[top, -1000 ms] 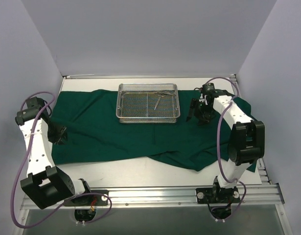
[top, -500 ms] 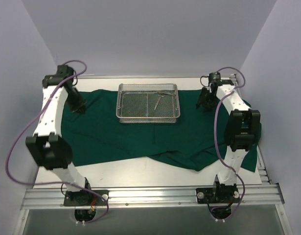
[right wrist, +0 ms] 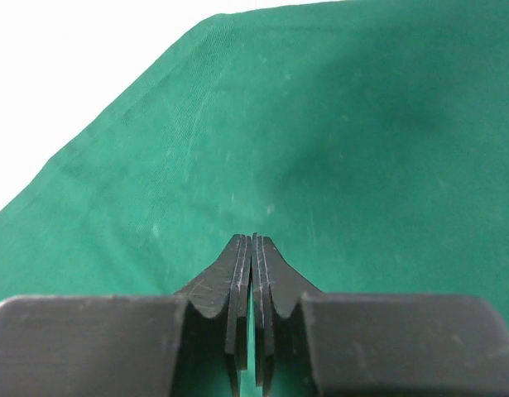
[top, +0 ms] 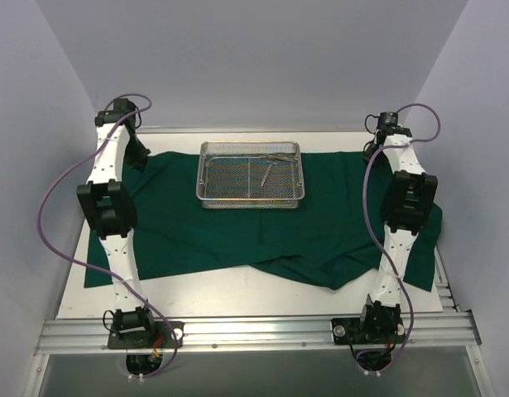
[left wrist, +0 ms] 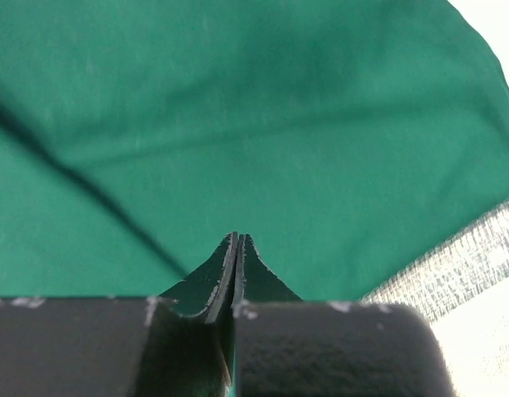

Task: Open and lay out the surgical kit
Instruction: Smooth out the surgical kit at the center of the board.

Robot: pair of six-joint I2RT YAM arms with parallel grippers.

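Observation:
The surgical kit's dark green cloth (top: 196, 231) lies spread over the table, and its silver wire-mesh tray (top: 209, 198) stands at the far middle. Thin metal instruments (top: 271, 163) lie inside the tray. My left gripper (top: 138, 159) is over the cloth's far left corner, jaws shut (left wrist: 237, 236), and I see nothing pinched at the tips. My right gripper (top: 370, 153) is over the far right corner, also shut (right wrist: 252, 237). Green cloth (left wrist: 237, 99) fills the left wrist view, with silver mesh (left wrist: 473, 265) at its lower right. The right wrist view shows cloth, with bare white table at its upper left.
The cloth's near edge is bunched in a fold (top: 320, 269) at the front right. Bare white table (top: 237, 291) shows between the cloth and the aluminium rail (top: 254, 332) carrying both arm bases. Enclosure walls stand close on both sides and behind.
Both arms have swung from the cloth's left and right sides up to its far corners. Both grippers have closed, the right from wide open. The tray has not moved.

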